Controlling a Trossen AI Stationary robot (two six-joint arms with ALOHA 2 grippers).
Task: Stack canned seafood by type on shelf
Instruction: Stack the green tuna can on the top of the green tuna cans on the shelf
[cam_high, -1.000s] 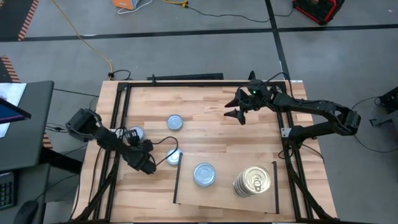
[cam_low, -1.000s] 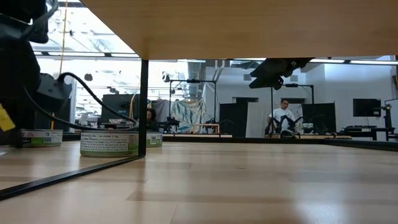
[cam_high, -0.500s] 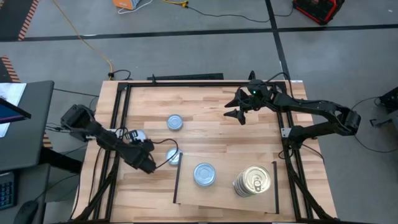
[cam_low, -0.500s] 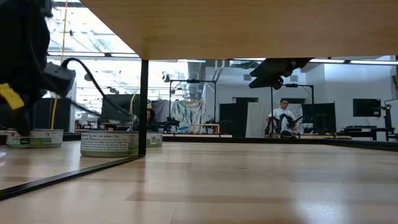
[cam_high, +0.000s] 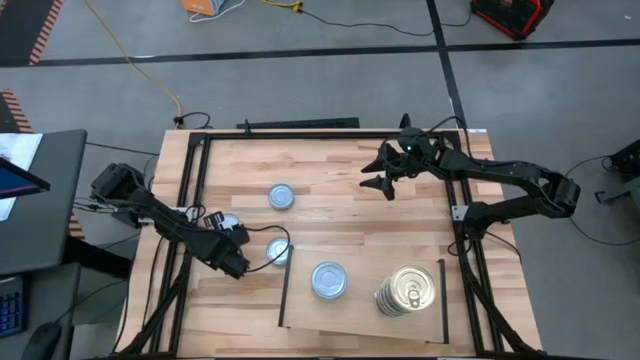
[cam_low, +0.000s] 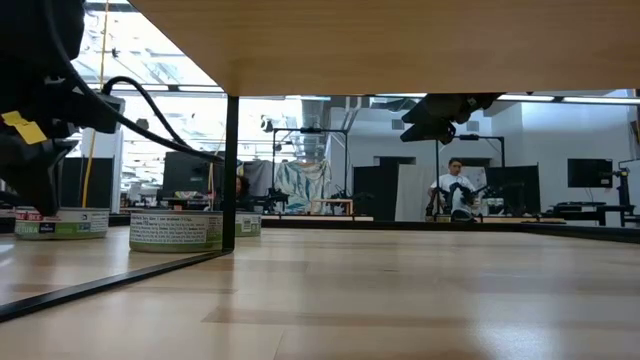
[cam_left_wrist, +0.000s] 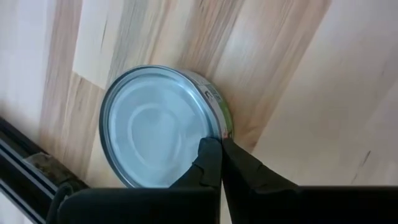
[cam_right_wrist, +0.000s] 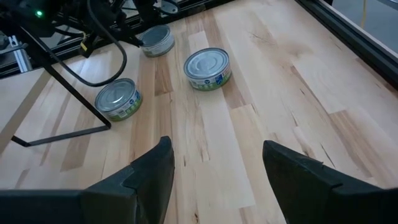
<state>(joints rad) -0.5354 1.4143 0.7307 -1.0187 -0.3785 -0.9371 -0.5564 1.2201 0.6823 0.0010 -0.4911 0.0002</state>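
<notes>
A silvery-blue tin (cam_left_wrist: 158, 143) lies flat on the tabletop near the table's left edge, also seen in the high view (cam_high: 229, 221) and the low view (cam_low: 62, 222). My left gripper (cam_left_wrist: 217, 144) is shut, its tips over that tin's rim. A second tin (cam_high: 281, 252) lies beside the shelf's left black strip, and a third tin (cam_high: 281, 196) lies farther back. On the shelf (cam_high: 365, 322) stand a silvery stack (cam_high: 328, 280) and a gold-lidded stack (cam_high: 405, 290). My right gripper (cam_high: 383, 178) hangs open at the far right with nothing between its fingers. My left gripper's shut fingertips (cam_left_wrist: 210, 152) come slanting down from above onto the tin's rim (cam_left_wrist: 214, 127), on the side away from the table's left edge. I cannot tell whether they touch the rim. The tin lies flat on the wood.
The black frame rails (cam_left_wrist: 25, 162) run close past the left tin. The shelf's black side strip (cam_low: 230, 170) stands between the loose tins and the board. Bare wood lies under my right gripper (cam_right_wrist: 216, 144) in the table's middle.
My left gripper has risen above the left tin and tipped. Its fingers have moved slightly away from the table's left edge. More of the tin's lid shows now, and the tin stays on the table.
</notes>
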